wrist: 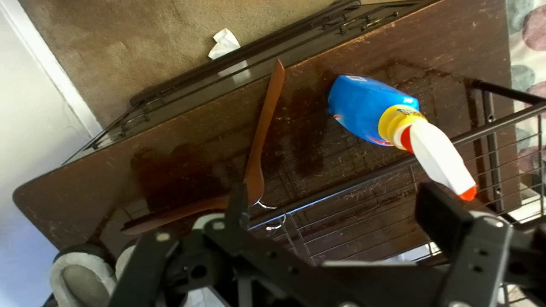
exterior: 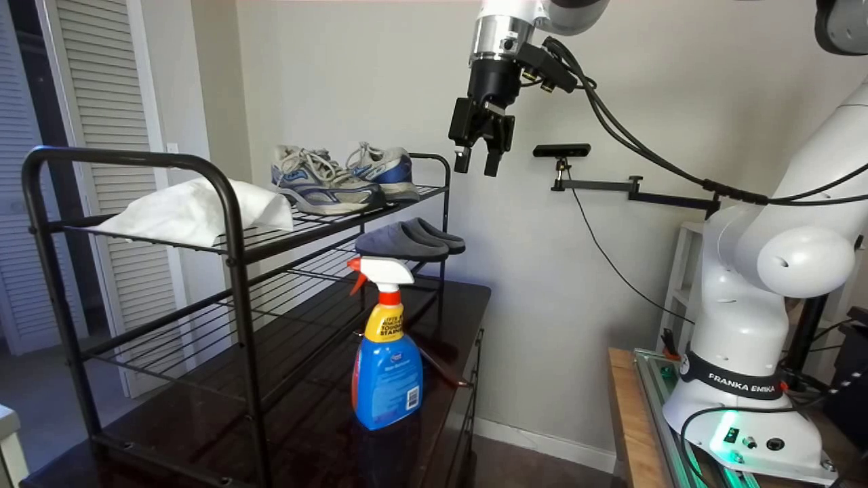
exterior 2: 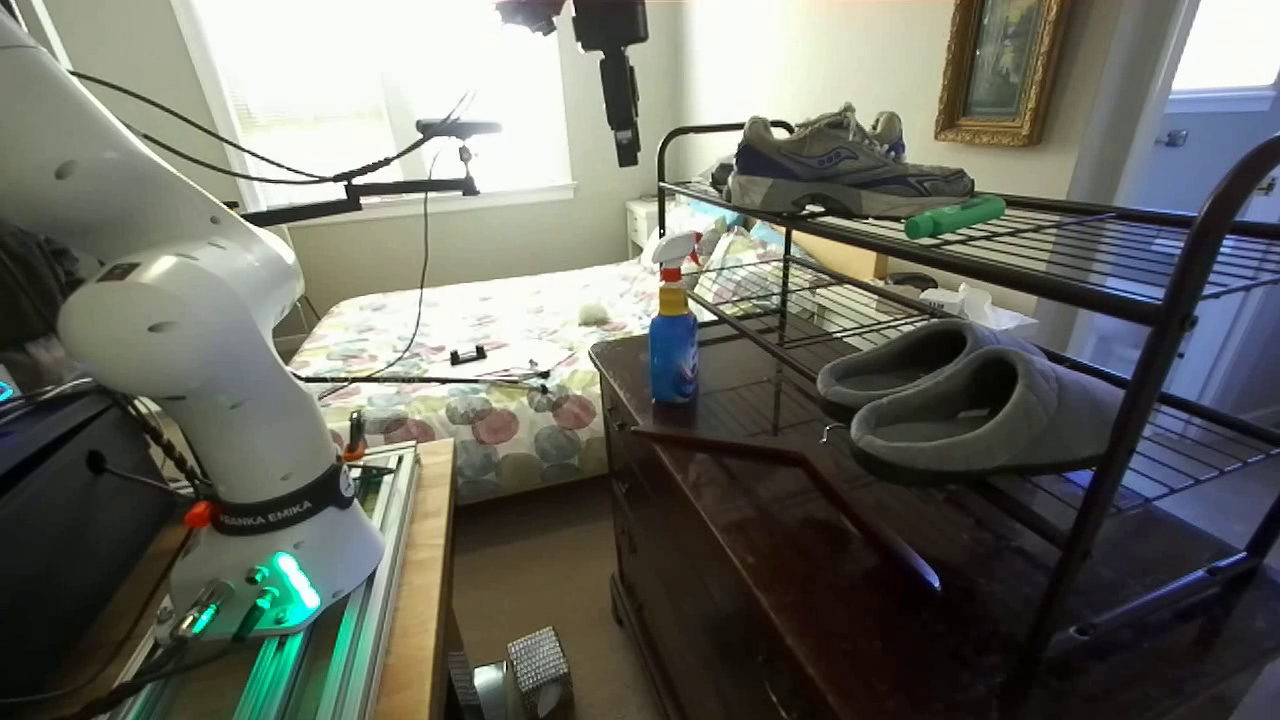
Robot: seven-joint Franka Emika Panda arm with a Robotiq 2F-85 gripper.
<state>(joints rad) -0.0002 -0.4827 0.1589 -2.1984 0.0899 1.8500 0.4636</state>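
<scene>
My gripper (exterior: 477, 163) hangs open in the air, nothing between its fingers, to the right of the shoe rack and well above the dresser. In the wrist view its fingers (wrist: 441, 213) are spread wide over the rack's wires. Upright on the dresser stands a blue spray bottle (exterior: 388, 379) with a yellow neck and white-and-red trigger head. A brown wooden hanger (wrist: 256, 170) with a metal hook lies near the bottle. Grey slippers (exterior 2: 985, 400) rest on the rack's lower shelf. Sneakers (exterior: 332, 190) and a white cloth (exterior: 196, 211) sit on its top shelf.
The black wire rack (exterior: 237, 271) stands on the dark dresser (exterior 2: 720, 540). A green tube (exterior 2: 955, 217) lies beside the sneakers. A camera on a bracket arm (exterior: 603, 186) juts out near the robot, well above its base. Behind the dresser is a bed (exterior 2: 490, 420).
</scene>
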